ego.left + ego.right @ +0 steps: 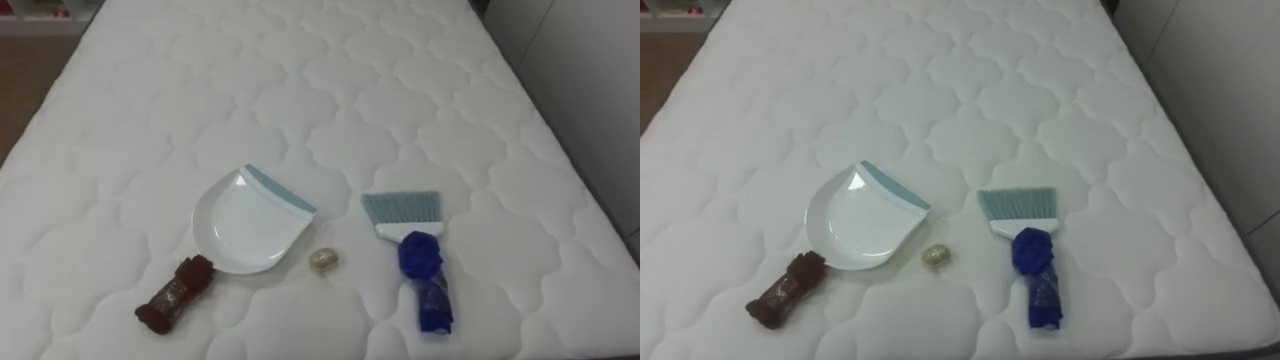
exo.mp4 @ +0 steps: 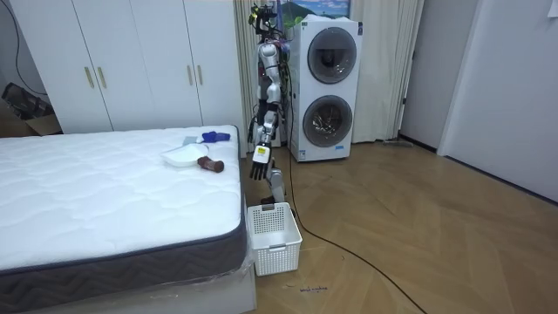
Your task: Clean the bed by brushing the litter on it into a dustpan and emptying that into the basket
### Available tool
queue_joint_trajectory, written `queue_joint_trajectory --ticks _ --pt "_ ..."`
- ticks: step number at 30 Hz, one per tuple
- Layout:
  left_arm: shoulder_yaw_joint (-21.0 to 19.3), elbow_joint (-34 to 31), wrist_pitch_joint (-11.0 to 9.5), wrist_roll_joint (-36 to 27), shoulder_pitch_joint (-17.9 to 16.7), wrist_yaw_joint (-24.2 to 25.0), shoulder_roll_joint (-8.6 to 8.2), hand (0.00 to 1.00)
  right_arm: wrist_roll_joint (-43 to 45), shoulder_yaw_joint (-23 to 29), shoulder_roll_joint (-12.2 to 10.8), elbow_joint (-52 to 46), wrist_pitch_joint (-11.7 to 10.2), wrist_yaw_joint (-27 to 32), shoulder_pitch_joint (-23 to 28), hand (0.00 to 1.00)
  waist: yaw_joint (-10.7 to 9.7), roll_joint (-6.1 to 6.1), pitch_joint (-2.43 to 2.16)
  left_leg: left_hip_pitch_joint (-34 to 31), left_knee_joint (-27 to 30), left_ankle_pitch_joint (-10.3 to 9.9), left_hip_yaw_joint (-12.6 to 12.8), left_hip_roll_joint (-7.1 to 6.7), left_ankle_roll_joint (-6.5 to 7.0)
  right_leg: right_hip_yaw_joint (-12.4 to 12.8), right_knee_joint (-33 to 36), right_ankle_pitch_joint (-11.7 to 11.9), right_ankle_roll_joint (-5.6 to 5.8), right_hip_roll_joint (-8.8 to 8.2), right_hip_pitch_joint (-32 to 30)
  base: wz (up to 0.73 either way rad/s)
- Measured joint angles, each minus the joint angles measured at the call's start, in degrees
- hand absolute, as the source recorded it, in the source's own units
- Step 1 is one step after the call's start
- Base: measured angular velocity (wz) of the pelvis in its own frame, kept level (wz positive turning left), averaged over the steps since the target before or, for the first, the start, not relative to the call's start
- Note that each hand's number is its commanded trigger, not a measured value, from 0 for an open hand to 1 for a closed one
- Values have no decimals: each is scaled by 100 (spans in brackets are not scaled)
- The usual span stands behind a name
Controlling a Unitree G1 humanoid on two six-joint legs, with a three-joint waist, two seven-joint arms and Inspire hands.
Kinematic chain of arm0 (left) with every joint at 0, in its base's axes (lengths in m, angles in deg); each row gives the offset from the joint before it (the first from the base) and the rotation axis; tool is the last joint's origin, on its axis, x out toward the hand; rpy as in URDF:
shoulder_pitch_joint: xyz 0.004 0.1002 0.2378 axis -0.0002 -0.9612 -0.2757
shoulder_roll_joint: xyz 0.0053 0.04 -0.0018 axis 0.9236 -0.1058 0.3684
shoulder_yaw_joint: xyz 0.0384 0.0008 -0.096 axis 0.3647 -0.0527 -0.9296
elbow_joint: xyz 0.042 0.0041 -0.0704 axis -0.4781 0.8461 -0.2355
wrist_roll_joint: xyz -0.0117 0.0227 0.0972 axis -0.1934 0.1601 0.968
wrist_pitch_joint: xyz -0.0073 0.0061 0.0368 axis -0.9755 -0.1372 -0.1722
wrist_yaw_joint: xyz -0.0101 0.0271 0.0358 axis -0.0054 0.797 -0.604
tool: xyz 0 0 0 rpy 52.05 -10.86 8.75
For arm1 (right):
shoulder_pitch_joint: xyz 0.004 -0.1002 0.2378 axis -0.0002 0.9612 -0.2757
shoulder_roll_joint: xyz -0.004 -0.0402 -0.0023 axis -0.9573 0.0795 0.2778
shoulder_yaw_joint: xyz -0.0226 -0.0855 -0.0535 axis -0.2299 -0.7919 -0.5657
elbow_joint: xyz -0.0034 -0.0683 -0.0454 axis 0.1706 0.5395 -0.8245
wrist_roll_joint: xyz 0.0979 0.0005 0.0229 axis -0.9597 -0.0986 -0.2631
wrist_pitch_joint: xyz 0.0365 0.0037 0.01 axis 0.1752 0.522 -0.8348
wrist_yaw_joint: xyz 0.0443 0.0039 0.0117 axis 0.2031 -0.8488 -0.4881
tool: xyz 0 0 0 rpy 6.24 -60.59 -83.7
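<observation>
1. The bed [image 1: 300,80] has a bare white quilted mattress, and three things lie near its close edge.
2. A white dustpan [image 1: 245,225] with a brown-wrapped handle lies to the left.
3. A brush [image 1: 415,250] with pale blue bristles and a blue-wrapped handle lies to the right, apart from the dustpan.
4. A small crumpled ball [image 1: 325,260] sits between them, just beside the dustpan's rim.
5. The robot stands at the bed's side, in front of the stacked washing machines [image 2: 327,87].
6. Its left hand [image 2: 259,166] hangs by its side, fingers loose and holding nothing.
7. A white basket [image 2: 275,235] stands on the floor at its feet.
</observation>
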Motion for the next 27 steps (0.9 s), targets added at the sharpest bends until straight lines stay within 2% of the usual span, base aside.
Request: queue_joint_trajectory --ticks 3,8,11,12,14,15,18,20,23,27 --pt "-126 -175 -245 -157 8 -205 16 0 -128 3 0 -6 -153 29 7 0 -3 -4 -1 0 -2 0 -11 0 0 -15 -50 9 5 1 30 1" --pt "-456 -424 -415 -674 13 -499 4 0 -142 97 2 5 -315 61 14 0 29 -30 -10 -48 1 0 -6 -4 0 -33 -62 10 6 0 -12 1" --pt "-553 -1064 -621 -1011 15 -813 9 0 -159 165 2 -2 -383 66 9 0 88 -18 -3 -32 22 3 3 -5 0 -45 -71 10 6 -7 7 1" --pt "-551 -1293 -745 -1053 51 -945 9 0 -173 210 2 -2 -417 60 9 0 117 -15 -3 1 20 4 10 -5 0 -31 -72 10 6 -6 20 -5" --pt "-540 -1399 -909 -1051 153 -1054 13 0 -177 225 5 -1 -427 43 3 0 150 23 13 42 8 4 27 -2 0 -1 -77 9 6 -2 77 -6" --pt "-535 -1429 -956 -1073 226 -1078 20 0 -177 222 4 -12 -427 17 -2 0 134 27 0 46 9 4 11 -3 0 -5 -76 9 6 -3 85 0" --pt "-318 -2006 -962 -1227 237 -1248 18 0 -178 222 4 -52 -426 -8 14 0 75 12 7 4 4 3 -17 -3 0 -64 -68 10 7 -9 51 7" --pt "-161 -2303 -1019 -1226 238 -1397 9 0 -180 222 3 -76 -426 -3 14 0 73 6 -6 6 -2 3 -20 -2 -1 -64 -64 10 7 -6 47 0" --pt "-66 -2457 -1183 -1212 238 -1467 6 0 -179 223 2 -110 -426 -2 14 0 14 10 -12 -5 -2 3 -20 0 -1 -82 -71 10 7 -5 44 0" --pt "96 -2606 -1202 -1211 241 -1528 20 0 -180 215 3 -173 -426 -9 23 0 -21 23 -17 -33 11 3 -18 -1 -1 -145 -95 12 6 -12 40 0"
